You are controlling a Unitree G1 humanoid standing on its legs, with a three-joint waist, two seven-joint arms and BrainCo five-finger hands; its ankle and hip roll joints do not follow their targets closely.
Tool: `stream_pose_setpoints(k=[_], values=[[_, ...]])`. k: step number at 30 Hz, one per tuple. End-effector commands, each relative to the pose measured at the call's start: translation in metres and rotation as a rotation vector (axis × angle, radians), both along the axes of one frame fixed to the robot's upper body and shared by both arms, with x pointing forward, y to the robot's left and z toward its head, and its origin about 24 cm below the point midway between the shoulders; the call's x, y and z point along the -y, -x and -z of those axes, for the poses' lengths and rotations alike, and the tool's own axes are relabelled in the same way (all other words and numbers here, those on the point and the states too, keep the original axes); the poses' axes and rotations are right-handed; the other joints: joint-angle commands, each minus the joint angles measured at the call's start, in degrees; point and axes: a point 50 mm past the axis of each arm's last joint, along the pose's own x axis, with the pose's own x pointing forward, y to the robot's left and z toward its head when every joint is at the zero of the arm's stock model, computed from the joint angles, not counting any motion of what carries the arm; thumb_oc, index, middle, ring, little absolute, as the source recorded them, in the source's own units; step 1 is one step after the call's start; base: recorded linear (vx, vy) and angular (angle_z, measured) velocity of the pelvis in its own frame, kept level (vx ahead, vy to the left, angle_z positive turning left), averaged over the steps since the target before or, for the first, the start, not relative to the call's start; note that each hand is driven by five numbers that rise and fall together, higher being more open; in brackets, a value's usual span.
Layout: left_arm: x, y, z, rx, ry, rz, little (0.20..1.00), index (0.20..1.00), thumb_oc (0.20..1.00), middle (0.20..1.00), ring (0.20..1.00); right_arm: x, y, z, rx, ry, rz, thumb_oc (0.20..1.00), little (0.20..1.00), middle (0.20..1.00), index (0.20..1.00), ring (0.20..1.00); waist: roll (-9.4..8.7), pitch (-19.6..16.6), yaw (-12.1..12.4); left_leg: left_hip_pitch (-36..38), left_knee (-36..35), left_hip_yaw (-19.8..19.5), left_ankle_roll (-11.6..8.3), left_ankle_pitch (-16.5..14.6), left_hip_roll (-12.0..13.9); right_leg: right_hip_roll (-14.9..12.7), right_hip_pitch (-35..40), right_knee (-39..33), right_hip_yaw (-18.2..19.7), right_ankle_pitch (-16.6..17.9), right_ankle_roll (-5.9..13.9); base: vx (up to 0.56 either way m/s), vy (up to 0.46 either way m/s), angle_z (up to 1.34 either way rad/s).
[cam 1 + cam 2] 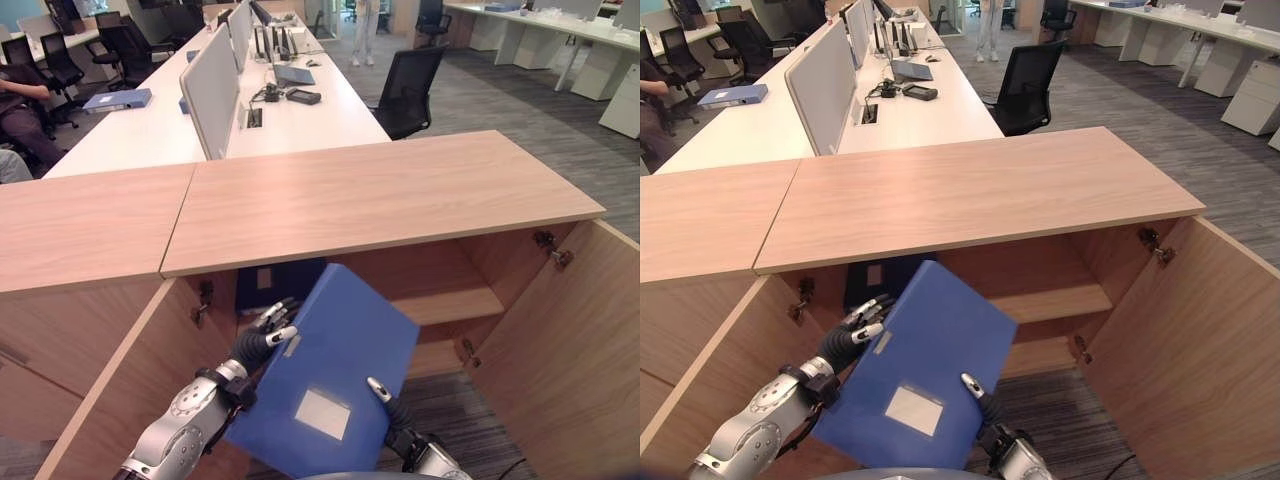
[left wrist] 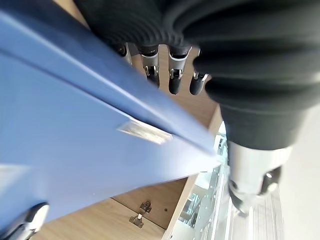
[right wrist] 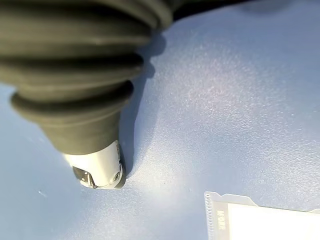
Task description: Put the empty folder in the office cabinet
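Head stereo downward; wrists close-up.

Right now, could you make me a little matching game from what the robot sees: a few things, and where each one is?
Things:
1. big blue folder
2. wooden cabinet door
3. black office chair
4. small blue folder

Places:
A. swung open
B. on the white desk
C. between both hands
D. beside the desk, on carpet

Pairs: 1-C, 2-A, 3-D, 4-B
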Motion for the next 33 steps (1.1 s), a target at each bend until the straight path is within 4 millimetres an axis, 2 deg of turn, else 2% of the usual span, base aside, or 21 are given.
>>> stream_pose_setpoints(k=[1,4,5,6,9,14,15,16,17,18,19,20,21,23,25,27,28,30,31,32,33], values=[[0.003,0.006,0.005,-0.02,0.085,-0.057,1.0,1.0,1.0,1.0,1.0,-0.035,-0.02,-0.02,0.065,-0.191,0.102,0.2,0.2,0.2,0.2,0.2,-1.02,-0.2,-1.3,0.3,0.7,-0.3,1.16,-7.5,0.0,-3.3,-3.6,0.8,-4.7,2.0,4.81,-0.02,0.059,-0.03],[-0.014,0.026,0.028,-0.133,0.029,-0.155,1.0,1.0,1.0,1.0,1.0,-0.014,-0.016,-0.018,0.048,-0.16,0.214,0.2,0.2,0.2,0.2,0.2,-0.7,-0.1,-1.7,0.1,0.7,0.2,1.65,-7.5,-0.3,-3.5,-4.4,1.7,-4.4,2.2,5.2,-0.01,0.069,-0.13],[-0.018,0.044,0.045,-0.242,0.036,-0.216,1.0,1.0,1.0,1.0,1.0,-0.006,-0.016,-0.02,0.049,-0.151,0.262,0.2,0.2,0.2,0.2,0.2,-0.46,-0.1,-1.9,0.1,0.7,0.4,1.99,-7.6,-0.5,-3.7,-4.8,2.3,-4.3,2.2,5.49,-0.01,0.104,-0.22],[-0.019,0.054,0.055,-0.313,0.052,-0.268,1.0,1.0,1.0,1.0,1.0,-0.003,-0.017,-0.021,0.043,-0.149,0.288,0.2,0.2,0.2,0.2,0.2,-0.33,0.0,-2.0,0.2,0.7,0.6,2.21,-7.6,-0.7,-3.8,-5.0,2.9,-4.3,2.2,5.64,-0.01,0.1,-0.19],[-0.017,0.066,0.066,-0.389,0.06,-0.305,1.0,1.0,1.0,1.0,1.0,0.002,-0.021,-0.025,0.047,-0.15,0.342,0.2,0.2,0.2,0.2,0.2,0.06,0.2,-2.2,0.3,0.7,0.8,2.76,-7.7,-1.1,-4.0,-6.1,5.0,-4.0,2.1,6.09,-0.02,0.078,-0.12],[-0.02,0.07,0.078,-0.432,0.004,-0.343,1.0,1.0,1.0,1.0,1.0,0.007,-0.035,-0.031,0.086,-0.123,0.37,0.2,0.2,0.2,0.2,0.2,0.62,2.7,-2.0,0.7,0.7,1.4,3.59,-7.6,-1.4,-4.1,-11.4,15.4,-4.3,2.5,6.61,-0.05,0.074,-0.07],[-0.02,0.07,0.078,-0.432,0.004,-0.343,1.0,1.0,1.0,1.0,1.0,0.007,-0.035,-0.031,0.086,-0.123,0.37,0.2,0.2,0.2,0.2,0.2,0.62,2.7,-1.9,0.7,0.7,1.4,3.59,-7.6,-1.4,-4.1,-11.5,15.5,-4.3,2.4,6.61,-0.04,0.058,-0.2],[-0.019,0.078,0.087,-0.48,0.014,-0.378,1.0,1.0,1.0,1.0,1.0,0.002,-0.041,-0.035,0.105,-0.122,0.348,0.2,0.2,0.2,0.2,0.2,0.94,4.0,-0.8,1.3,0.7,2.8,3.62,-8.0,-1.1,-6.3,-14.0,20.1,-10.2,3.8,6.08,-0.02,0.047,-0.27],[-0.019,0.077,0.087,-0.479,0.015,-0.378,1.0,1.0,1.0,1.0,1.0,0.002,-0.041,-0.035,0.106,-0.122,0.348,0.2,0.2,0.2,0.2,0.2,0.92,3.9,-0.8,1.1,0.7,2.9,3.62,-7.9,-1.2,-6.3,-14.2,20.0,-10.1,3.9,6.08,0.0,0.073,-0.55],[-0.017,0.081,0.092,-0.501,0.032,-0.399,1.0,1.0,1.0,1.0,1.0,-0.004,-0.043,-0.037,0.118,-0.127,0.318,0.2,0.2,0.2,0.2,0.2,0.85,4.3,0.0,1.9,0.7,4.3,3.51,-8.5,-1.1,-8.1,-15.1,20.8,-14.2,4.8,5.92,0.07,0.011,-0.89],[-0.014,0.087,0.095,-0.524,0.059,-0.412,1.0,1.0,1.0,1.0,1.0,-0.008,-0.045,-0.04,0.135,-0.128,0.276,0.2,0.2,0.2,0.2,0.2,0.3,4.3,0.5,2.6,0.7,6.1,3.33,-9.3,-1.1,-10.0,-14.7,18.1,-18.8,5.8,6.06,0.1,-0.012,-0.87],[-0.013,0.089,0.097,-0.534,0.066,-0.415,1.0,1.0,1.0,1.0,1.0,-0.009,-0.047,-0.042,0.152,-0.123,0.25,0.2,0.2,0.2,0.2,0.2,0.3,4.7,0.6,3.0,0.7,6.8,3.11,-9.6,-0.8,-9.7,-14.6,16.2,-20.1,6.0,6.04,0.13,-0.107,-0.79],[-0.01,0.089,0.096,-0.532,0.084,-0.408,1.0,1.0,1.0,1.0,1.0,-0.011,-0.051,-0.046,0.178,-0.126,0.218,0.2,0.2,0.2,0.2,0.2,0.3,5.6,0.4,3.2,0.7,7.1,2.63,-9.8,-0.2,-8.1,-16.8,12.0,-20.8,7.2,6.28,0.09,-0.091,-0.47],[-0.009,0.089,0.096,-0.532,0.085,-0.408,1.0,1.0,1.0,1.0,1.0,-0.011,-0.051,-0.046,0.178,-0.126,0.218,0.2,0.2,0.2,0.2,0.2,0.34,5.6,0.4,3.2,0.7,7.1,2.62,-9.8,-0.1,-8.1,-16.8,12.0,-20.8,7.3,6.27,0.05,-0.051,-0.29],[-0.007,0.084,0.094,-0.515,0.094,-0.407,1.0,1.0,1.0,1.0,1.0,-0.014,-0.056,-0.053,0.213,-0.137,0.207,0.2,0.2,0.2,0.2,0.2,-0.19,6.9,-0.1,3.4,0.7,6.1,1.7,-10.0,0.2,-6.7,-19.9,6.0,-19.1,10.0,7.29,0.16,-0.134,-0.01],[-0.008,0.081,0.093,-0.497,0.092,-0.415,1.0,1.0,1.0,1.0,1.0,-0.012,-0.056,-0.054,0.222,-0.134,0.217,0.2,0.2,0.2,0.2,0.2,-0.71,7.1,-0.4,3.9,0.7,4.9,1.04,-10.5,0.5,-6.0,-21.4,4.1,-17.0,11.4,7.83,0.3,-0.219,0.06],[-0.011,0.081,0.095,-0.499,0.081,-0.427,1.0,1.0,1.0,1.0,1.0,-0.01,-0.057,-0.053,0.224,-0.119,0.222,0.2,0.2,0.2,0.2,0.2,-1.41,6.3,-0.6,4.8,0.7,3.4,0.22,-12.0,0.8,-5.7,-20.9,2.2,-16.9,11.9,7.68,0.29,-0.215,0.31],[-0.011,0.083,0.096,-0.504,0.078,-0.437,1.0,1.0,1.0,1.0,1.0,-0.01,-0.058,-0.054,0.228,-0.108,0.218,0.2,0.2,0.2,0.2,0.2,-1.67,5.9,-0.6,5.1,0.7,3.0,-0.1,-12.2,1.3,-5.8,-20.8,2.6,-18.0,12.2,7.27,0.34,-0.266,0.61],[-0.013,0.087,0.1,-0.529,0.077,-0.463,1.0,1.0,1.0,1.0,1.0,-0.008,-0.057,-0.049,0.211,-0.094,0.215,0.2,0.2,0.2,0.2,0.2,-1.49,4.1,-1.0,6.2,0.7,2.5,-1.08,-13.3,4.4,-4.3,-20.6,3.9,-19.2,11.1,6.27,0.37,-0.301,0.38],[-0.013,0.087,0.1,-0.528,0.077,-0.463,1.0,1.0,1.0,1.0,1.0,-0.008,-0.057,-0.049,0.211,-0.094,0.215,0.2,0.2,0.2,0.2,0.2,-1.64,4.0,-1.1,6.0,0.7,2.4,-1.06,-13.2,4.3,-4.5,-20.8,3.9,-19.2,11.2,6.28,0.41,-0.344,0.18],[-0.013,0.088,0.101,-0.536,0.081,-0.475,1.0,1.0,1.0,1.0,1.0,-0.005,-0.06,-0.051,0.222,-0.077,0.208,0.2,0.2,0.2,0.2,0.2,-0.95,3.3,-1.3,6.3,0.7,2.2,-1.66,-13.3,6.4,-3.4,-20.8,4.8,-19.7,9.7,5.39,0.28,-0.291,-0.03]])
